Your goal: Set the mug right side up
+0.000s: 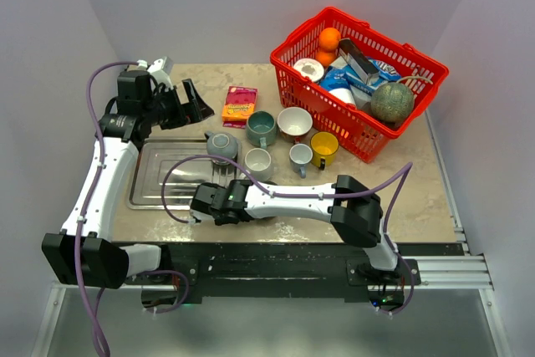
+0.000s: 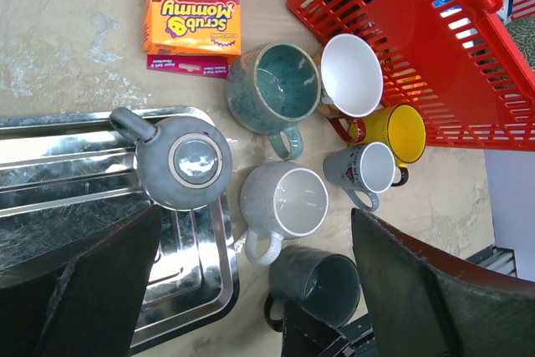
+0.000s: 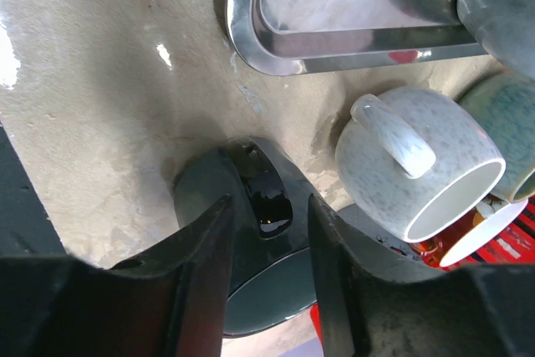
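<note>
Your top view hides the dark grey glazed mug (image 2: 322, 288) under the right arm. The wrist views show it at the table's (image 1: 418, 181) near edge, mouth up. Its glossy handle sits between the right gripper's (image 3: 269, 206) parted fingers. Count seven mugs (image 2: 284, 198): six upright, and one grey stoneware mug (image 2: 184, 160) inverted at the steel tray's (image 2: 50, 156) far right corner. One red plastic basket (image 1: 292, 63). Left gripper (image 1: 180, 104) spread wide.

Dark mug (image 2: 322, 286) — partly hidden behind the right pincer (image 3: 267, 206) in 2 views.
</note>
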Available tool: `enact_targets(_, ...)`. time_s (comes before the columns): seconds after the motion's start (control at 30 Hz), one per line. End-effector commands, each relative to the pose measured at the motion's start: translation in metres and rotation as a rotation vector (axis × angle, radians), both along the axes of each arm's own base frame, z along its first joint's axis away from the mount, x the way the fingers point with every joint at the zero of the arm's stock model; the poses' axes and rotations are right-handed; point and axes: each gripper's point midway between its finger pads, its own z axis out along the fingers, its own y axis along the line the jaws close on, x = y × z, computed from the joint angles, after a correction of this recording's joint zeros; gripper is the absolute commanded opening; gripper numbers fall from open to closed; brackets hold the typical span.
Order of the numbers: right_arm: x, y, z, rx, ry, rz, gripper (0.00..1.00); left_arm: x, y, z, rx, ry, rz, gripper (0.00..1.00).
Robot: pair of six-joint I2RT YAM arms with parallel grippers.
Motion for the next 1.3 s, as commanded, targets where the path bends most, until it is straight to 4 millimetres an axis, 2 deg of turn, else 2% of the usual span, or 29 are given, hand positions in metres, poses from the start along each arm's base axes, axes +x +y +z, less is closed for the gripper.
enact_targets(0.0, -0.003, 0.015, 0.016, 0.087, 0.012, -0.006, 0.45, 0.003, -0.001, 0.009, -0.007, -0.031, -0.01, 0.99)
enact_targets(0.1, -0.006, 0.015, 0.026, 0.124, 0.024, -0.013, 0.54, 0.003, 0.001, 0.008, -0.003, -0.028, 0.002, 0.99)
enact_targets(0.13, -0.009, 0.017, 0.029, 0.148, 0.041, -0.014, 0.81, 0.003, 0.002, 0.008, -0.003, -0.027, 0.006, 0.99)
enact_targets(0.17, -0.012, 0.016, 0.034, 0.169, 0.049, -0.012, 0.99, 0.003, 0.003, 0.008, -0.002, -0.023, 0.015, 0.99)
enact_targets(0.23, -0.016, 0.021, 0.062, 0.279, 0.059, -0.007, 0.99, 0.004, 0.005, 0.007, 0.004, -0.021, 0.032, 0.99)
enact_targets(0.3, -0.024, 0.023, 0.077, 0.358, 0.083, 0.005, 0.99, 0.004, 0.008, 0.005, 0.009, -0.009, 0.049, 0.99)
enact_targets(0.33, -0.025, 0.026, 0.108, 0.47, 0.071, 0.005, 0.99, 0.005, 0.01, 0.004, 0.014, -0.005, 0.068, 0.99)
enact_targets(0.37, -0.028, 0.023, 0.112, 0.501, 0.08, 0.004, 0.99, 0.004, 0.012, 0.003, 0.016, 0.002, 0.08, 0.99)
enact_targets(0.4, -0.027, 0.026, 0.129, 0.575, 0.067, 0.006, 0.99, 0.005, 0.015, 0.001, 0.023, 0.008, 0.099, 0.99)
enact_targets(0.43, -0.028, 0.02, 0.153, 0.657, 0.054, -0.007, 0.99, 0.006, 0.017, 0.0, 0.02, 0.015, 0.118, 0.99)
enact_targets(0.47, -0.027, 0.013, 0.155, 0.684, 0.044, -0.026, 0.99, 0.005, 0.019, -0.003, 0.022, 0.031, 0.135, 0.99)
enact_targets(0.53, -0.012, 0.005, 0.176, 0.793, 0.001, -0.111, 0.99, 0.005, 0.027, -0.01, 0.02, 0.066, 0.21, 0.99)
enact_targets(0.57, -0.005, -0.007, 0.187, 0.846, -0.026, -0.16, 0.99, 0.004, 0.027, -0.013, 0.01, 0.081, 0.229, 0.99)
enact_targets(0.6, 0.004, -0.012, 0.194, 0.889, -0.038, -0.204, 0.99, 0.003, 0.031, -0.023, 0.01, 0.107, 0.264, 0.99)
enact_targets(0.63, 0.022, -0.024, 0.2, 0.941, -0.05, -0.299, 0.99, 0.002, 0.03, -0.028, -0.029, 0.138, 0.305, 0.99)
enact_targets(0.73, 0.053, -0.052, 0.208, 1.055, -0.044, -0.481, 0.99, 0.004, 0.029, -0.046, -0.093, 0.174, 0.368, 0.99)
enact_targets(0.83, 0.065, -0.064, 0.212, 1.109, -0.045, -0.575, 0.99, 0.004, 0.034, -0.066, -0.127, 0.242, 0.467, 0.99)
enact_targets(1.0, 0.074, -0.071, 0.204, 1.114, -0.054, -0.696, 0.99, 0.006, 0.043, -0.093, -0.195, 0.298, 0.643, 0.98)
enact_targets(1.1, 0.076, -0.077, 0.195, 1.105, -0.058, -0.744, 0.99, 0.017, 0.044, -0.098, -0.256, 0.305, 0.737, 0.96)
enact_targets(1.13, 0.076, -0.079, 0.191, 1.099, -0.056, -0.754, 0.99, 0.021, 0.044, -0.105, -0.249, 0.32, 0.75, 0.95)
enact_targets(1.2, 0.076, -0.082, 0.189, 1.099, -0.055, -0.764, 0.99, 0.031, 0.043, -0.105, -0.243, 0.326, 0.773, 0.95)
enact_targets(1.23, 0.075, -0.085, 0.188, 1.098, -0.056, -0.768, 0.99, 0.036, 0.042, -0.117, -0.224, 0.358, 0.777, 0.95)
enact_targets(1.27, 0.074, -0.087, 0.188, 1.099, -0.06, -0.771, 0.99, 0.045, 0.04, -0.111, -0.224, 0.348, 0.774, 0.95)
